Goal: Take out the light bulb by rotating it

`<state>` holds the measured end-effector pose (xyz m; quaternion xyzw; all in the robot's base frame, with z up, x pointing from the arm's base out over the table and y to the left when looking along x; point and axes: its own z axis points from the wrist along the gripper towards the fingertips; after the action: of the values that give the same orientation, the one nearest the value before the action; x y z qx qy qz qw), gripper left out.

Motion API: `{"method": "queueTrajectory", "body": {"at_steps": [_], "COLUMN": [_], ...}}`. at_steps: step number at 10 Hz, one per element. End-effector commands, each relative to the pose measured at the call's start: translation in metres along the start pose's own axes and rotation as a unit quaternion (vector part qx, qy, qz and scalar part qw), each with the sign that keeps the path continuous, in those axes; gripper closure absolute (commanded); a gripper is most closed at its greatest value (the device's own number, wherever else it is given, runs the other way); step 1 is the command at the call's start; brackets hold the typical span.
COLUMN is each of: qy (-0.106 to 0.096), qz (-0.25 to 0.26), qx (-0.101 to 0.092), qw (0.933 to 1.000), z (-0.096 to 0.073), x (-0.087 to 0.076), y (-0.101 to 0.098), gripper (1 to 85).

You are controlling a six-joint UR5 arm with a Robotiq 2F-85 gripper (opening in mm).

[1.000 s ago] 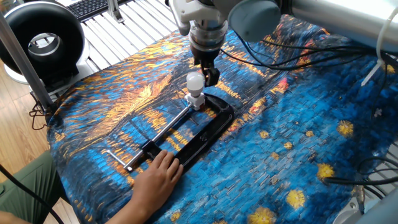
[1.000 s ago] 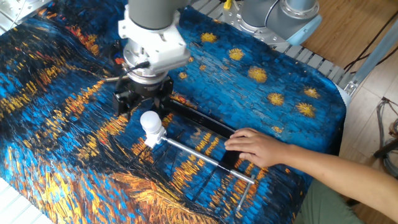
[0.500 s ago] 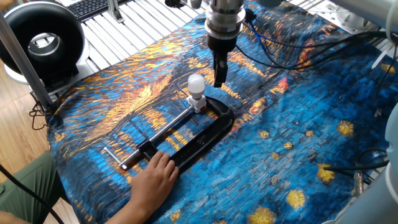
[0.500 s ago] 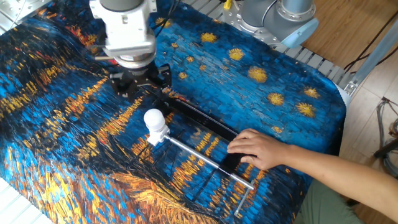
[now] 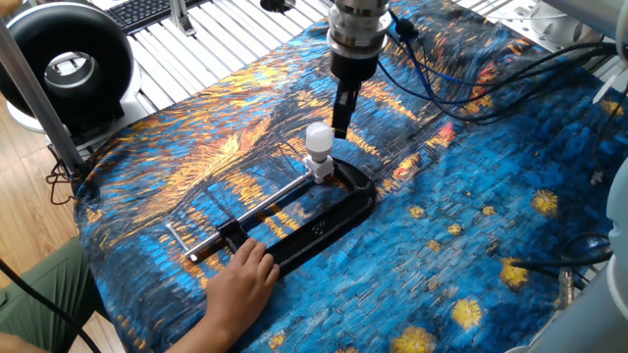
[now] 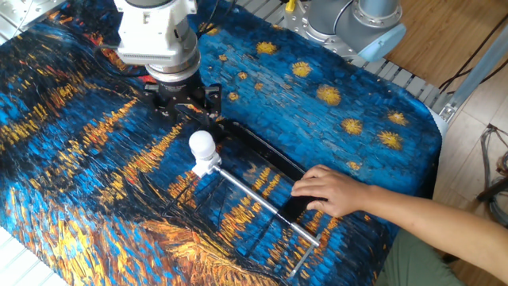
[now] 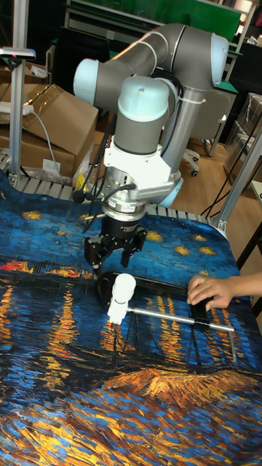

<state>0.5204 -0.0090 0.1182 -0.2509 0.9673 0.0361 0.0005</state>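
Note:
The light bulb [image 5: 317, 137] [image 6: 202, 144] [image 7: 124, 283] is a small white globe standing upright in a white socket [image 5: 322, 170] [image 6: 209, 164]. The socket is held at the end of a black bar clamp [image 5: 325, 220] [image 6: 260, 151]. My gripper [image 5: 340, 114] [image 6: 188, 106] [image 7: 110, 253] hangs just behind and above the bulb, apart from it. It is open, with nothing between its fingers.
A person's hand [image 5: 240, 285] [image 6: 330, 191] [image 7: 211, 289] presses on the clamp's far end. A blue and orange painted cloth [image 5: 471, 245] covers the table. A black round fan [image 5: 67, 67] stands at the back left. Cables [image 5: 461, 88] trail behind the arm.
My gripper has drawn back behind the bulb. The clamp with the bulb has shifted slightly along the table under the hand.

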Motion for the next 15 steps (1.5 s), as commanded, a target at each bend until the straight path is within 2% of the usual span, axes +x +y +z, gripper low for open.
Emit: {"method": "queueTrajectory", "body": {"at_steps": [1,5,9,13,15], "qy": [0.005,0.0,-0.005,-0.011,-0.014], "qz": [0.11,0.172,0.175,0.184,0.184], "qx": [-0.004,-0.005,0.01,0.005,0.008], "qw": [0.9939,0.9851,0.9845,0.9828,0.9829], "z": [-0.011,-0.005,0.007,0.017,0.021], "x": [-0.013,-0.022,-0.026,-0.03,-0.03], "y": [0.016,0.024,0.015,0.022,0.022], "gripper": [25.0,29.7,31.3,32.3,33.3]}}
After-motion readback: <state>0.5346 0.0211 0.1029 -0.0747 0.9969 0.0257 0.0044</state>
